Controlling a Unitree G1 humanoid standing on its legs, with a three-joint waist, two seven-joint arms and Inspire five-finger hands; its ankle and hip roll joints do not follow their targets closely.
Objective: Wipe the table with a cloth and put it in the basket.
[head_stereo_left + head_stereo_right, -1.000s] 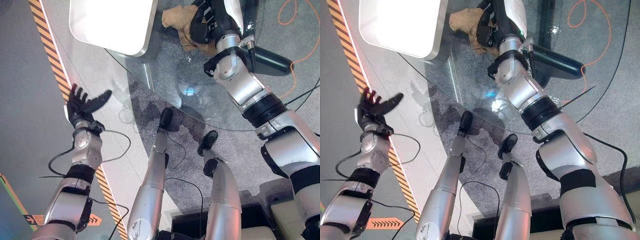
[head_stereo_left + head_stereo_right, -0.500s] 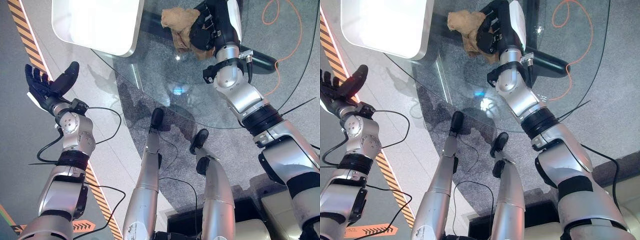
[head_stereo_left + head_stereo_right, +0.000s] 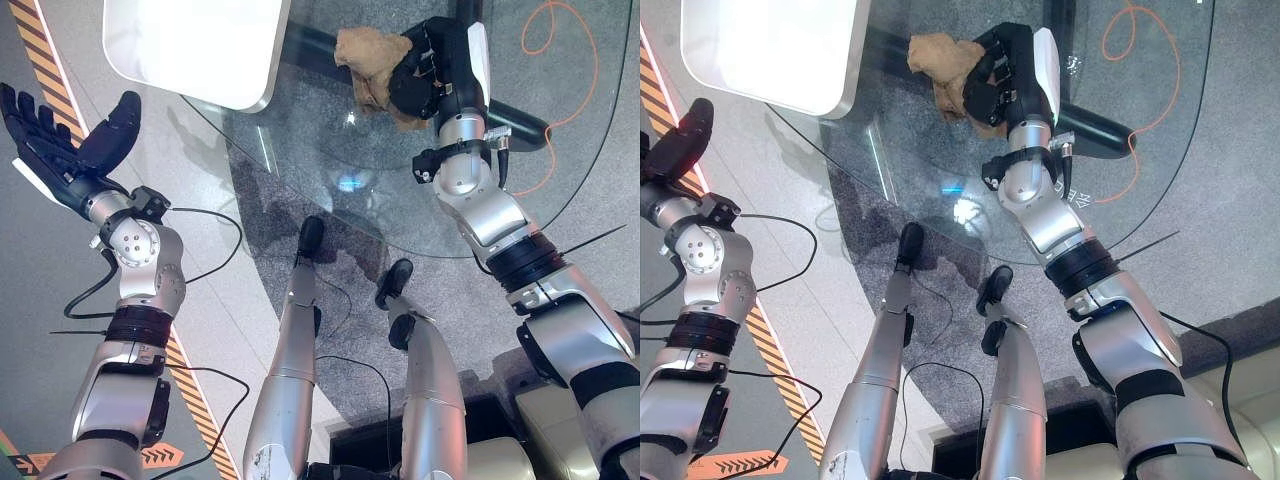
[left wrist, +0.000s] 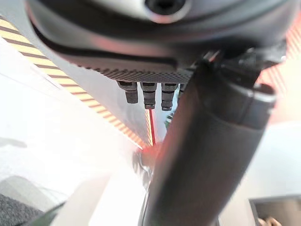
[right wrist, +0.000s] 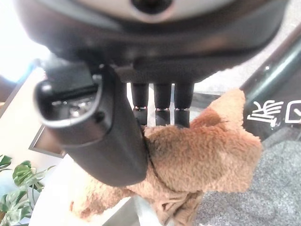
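The right robot hand (image 3: 430, 75) holds a crumpled tan fleece cloth (image 3: 368, 60) above the round clear glass tabletop (image 3: 330, 150), at about one o'clock in the head views. Its fingers and thumb curl around the fabric, probably to drag it across the glass as a wipe. A white rounded-square basket (image 3: 195, 45) sits at eleven o'clock, close by, likely to receive the cloth afterwards. The left robot hand (image 3: 60, 140) is moving at nine o'clock, off the tabletop, fingers straight and spread. The right wrist view reveals the thumb (image 5: 101, 136) pressed into the fleece, which the head views leave unclear.
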